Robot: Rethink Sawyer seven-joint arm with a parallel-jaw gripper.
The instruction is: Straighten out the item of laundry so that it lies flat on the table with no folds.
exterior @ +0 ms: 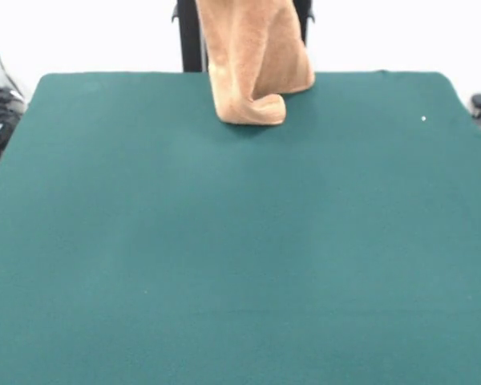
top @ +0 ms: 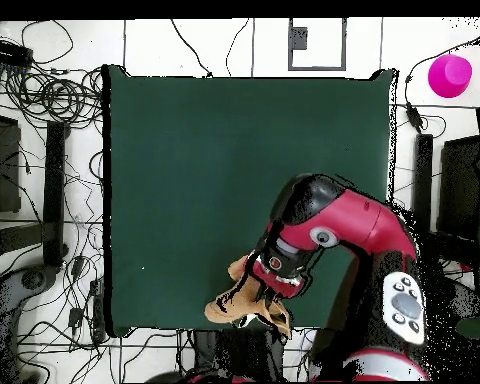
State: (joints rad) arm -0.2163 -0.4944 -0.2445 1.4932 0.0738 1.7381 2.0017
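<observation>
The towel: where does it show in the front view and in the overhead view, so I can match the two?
Front view: the towel hangs down from the top edge at centre, its curled lower end touching the table near the far edge.
Overhead view: the towel is bunched at the table's bottom edge, just beneath the arm.
Shared landmark: the table edge nearest the robot.

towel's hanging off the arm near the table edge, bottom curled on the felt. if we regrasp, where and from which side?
Judgement only: take the towel at the loose curled lower hem, front view, coming from above on the open-table side. That hem rests folded on the table, free and reachable; the rest hangs bunched upward. The pincer itself shows at the arm's end in the overhead view.
</observation>
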